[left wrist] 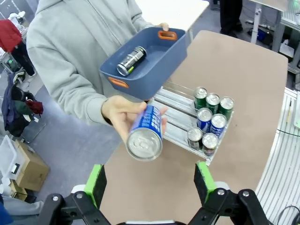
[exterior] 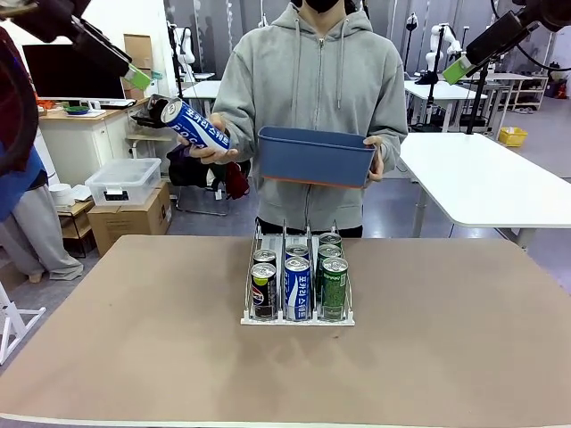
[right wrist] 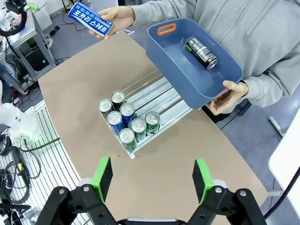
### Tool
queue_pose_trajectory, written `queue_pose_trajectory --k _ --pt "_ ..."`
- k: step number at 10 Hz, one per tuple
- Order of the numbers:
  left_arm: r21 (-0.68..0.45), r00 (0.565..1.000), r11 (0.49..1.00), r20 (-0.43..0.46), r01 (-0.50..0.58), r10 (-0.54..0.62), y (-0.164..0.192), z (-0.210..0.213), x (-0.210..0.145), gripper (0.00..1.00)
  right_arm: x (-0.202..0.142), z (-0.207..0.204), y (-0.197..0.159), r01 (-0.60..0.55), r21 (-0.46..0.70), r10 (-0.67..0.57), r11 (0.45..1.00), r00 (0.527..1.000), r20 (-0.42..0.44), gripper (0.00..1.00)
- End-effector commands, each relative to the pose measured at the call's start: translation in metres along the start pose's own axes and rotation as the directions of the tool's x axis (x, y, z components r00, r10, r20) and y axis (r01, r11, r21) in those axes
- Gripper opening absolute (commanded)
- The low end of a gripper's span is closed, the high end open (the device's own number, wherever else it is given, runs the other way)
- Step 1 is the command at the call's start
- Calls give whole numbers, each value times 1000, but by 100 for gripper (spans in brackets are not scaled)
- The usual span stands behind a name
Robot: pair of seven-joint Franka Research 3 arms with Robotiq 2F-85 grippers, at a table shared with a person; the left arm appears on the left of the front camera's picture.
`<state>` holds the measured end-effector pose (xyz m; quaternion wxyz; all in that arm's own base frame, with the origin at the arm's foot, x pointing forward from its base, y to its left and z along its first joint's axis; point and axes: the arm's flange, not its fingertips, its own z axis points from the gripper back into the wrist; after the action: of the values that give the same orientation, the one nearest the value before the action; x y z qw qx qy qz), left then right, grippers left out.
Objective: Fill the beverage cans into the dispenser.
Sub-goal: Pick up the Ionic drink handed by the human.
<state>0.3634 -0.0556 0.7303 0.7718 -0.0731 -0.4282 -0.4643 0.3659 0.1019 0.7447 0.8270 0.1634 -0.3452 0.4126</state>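
a brown table (exterior: 134, 357) fills the near part of a lab room, and the clear dispenser (exterior: 299, 319) sits at its middle, holding seven upright cans (exterior: 297, 283): two black in the left lane, two blue-and-white in the middle, three green on the right. a person at the far side holds a blue bin (exterior: 312, 156) with one black can (left wrist: 131, 61) lying in it, and their other hand (exterior: 214, 150) holds a blue-and-white can (exterior: 194, 125) out to the left, silver top towards the left claw (left wrist: 150, 180). that claw hangs above, spread wide and gripping nothing; the right claw (right wrist: 152, 172) is high, just as wide and bare. the step looks like a handover. to do it well, the left claw should come in over the can's side, pads across mid-body and clear of the person's fingers, close firmly without denting, wait for release, then turn the can upright and set it at the far end of the middle lane.
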Motion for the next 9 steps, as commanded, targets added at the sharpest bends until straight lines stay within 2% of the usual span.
queue_pose_trajectory --k 1,4,6,7,9 --pt "-34 998 999 55 2 0 -1 -21 -2 100 -1 1 0 1 7 -1 1000 1000 -5 91" --pt "-119 995 993 96 -16 27 16 -49 -3 100 -1 1 0 1 7 -1 1000 1000 -5 91" --pt "-113 994 993 101 -24 36 22 -64 -6 100 -1 1 0 1 7 -1 1000 1000 -5 91" --pt "-103 998 994 61 -29 35 8 -52 -4 100 -1 1 0 1 7 -1 1000 1000 -5 91" --pt "-103 998 994 61 -29 35 8 -52 -4 100 -1 1 0 1 7 -1 1000 1000 -5 91"
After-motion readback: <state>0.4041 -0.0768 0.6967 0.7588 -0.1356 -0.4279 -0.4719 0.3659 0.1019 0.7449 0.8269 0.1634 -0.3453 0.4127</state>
